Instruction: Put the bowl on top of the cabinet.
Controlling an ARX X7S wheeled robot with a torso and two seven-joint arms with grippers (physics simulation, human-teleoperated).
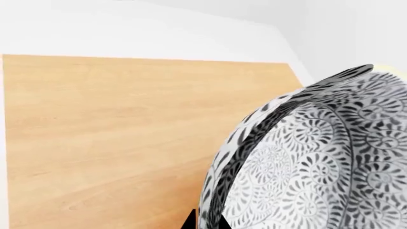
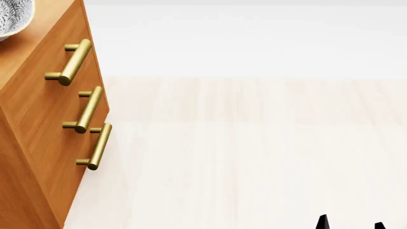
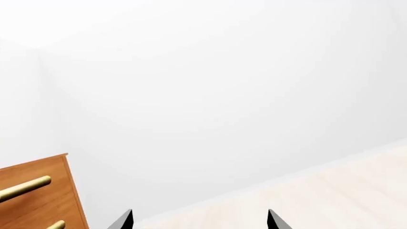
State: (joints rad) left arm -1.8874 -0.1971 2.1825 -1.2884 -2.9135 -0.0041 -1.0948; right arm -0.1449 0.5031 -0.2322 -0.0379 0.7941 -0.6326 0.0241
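The bowl (image 1: 318, 162), white with dense grey-black floral pattern, fills one side of the left wrist view above the cabinet's light wood top (image 1: 114, 133). My left gripper (image 1: 205, 222) is shut on the bowl's wall, one black fingertip on each side of it. In the head view only an edge of the bowl (image 2: 13, 16) shows, over the cabinet (image 2: 45, 109) at the far left. Whether the bowl rests on the top or hangs just above it, I cannot tell. My right gripper (image 3: 199, 219) is open and holds nothing. Its tips (image 2: 351, 223) show low at the right.
Three brass bar handles (image 2: 86, 109) stick out from the cabinet's drawer fronts. Pale wood floor (image 2: 254, 157) stretches to the right of the cabinet, up to a white wall (image 3: 222, 95). The cabinet's corner (image 3: 38, 195) shows in the right wrist view.
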